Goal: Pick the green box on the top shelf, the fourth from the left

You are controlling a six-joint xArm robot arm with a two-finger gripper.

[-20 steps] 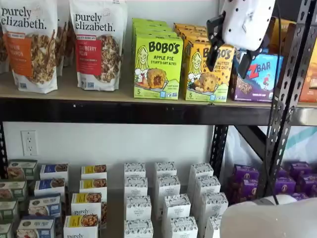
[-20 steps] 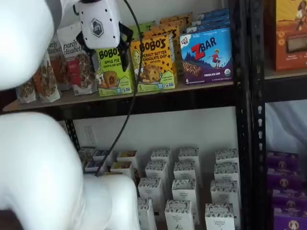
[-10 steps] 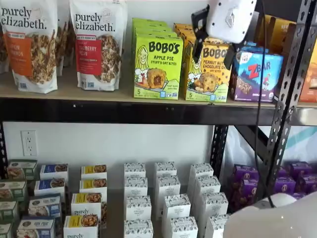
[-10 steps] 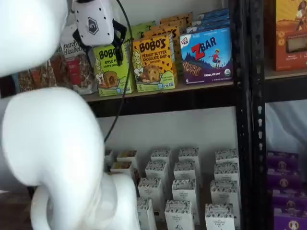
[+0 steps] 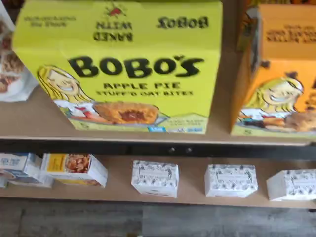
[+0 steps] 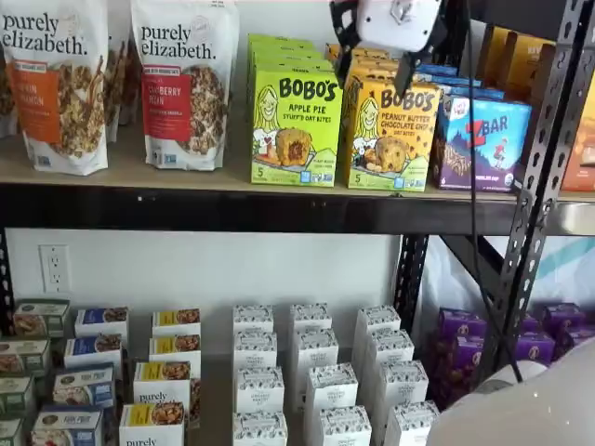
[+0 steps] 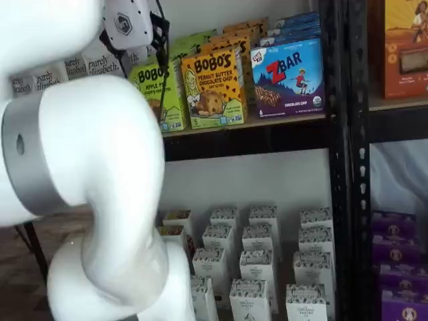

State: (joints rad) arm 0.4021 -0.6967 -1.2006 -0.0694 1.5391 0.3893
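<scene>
1. Three purely elizabeth granola bags (image 6: 184, 84) standing up front on the top shelf (image 6: 232, 209).
2. One green box (image 6: 296, 123) facing me, more stacked behind it, can't count those.
3. One orange Bobo's box (image 6: 390, 133) in front.
4. One blue ZBar box (image 6: 482, 142) in front.

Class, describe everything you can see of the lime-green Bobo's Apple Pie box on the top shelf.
The green box is lime-green cardboard, printed "BOBO'S APPLE PIE Stuff'd Oat Bites" with a cartoon blonde girl and a round pastry. It stands upright at the front edge of the top shelf, more identical boxes lined up behind it. A Purely Elizabeth bag stands on one side, the yellow-orange Bobo's box on the other. Nothing grips it.
</scene>
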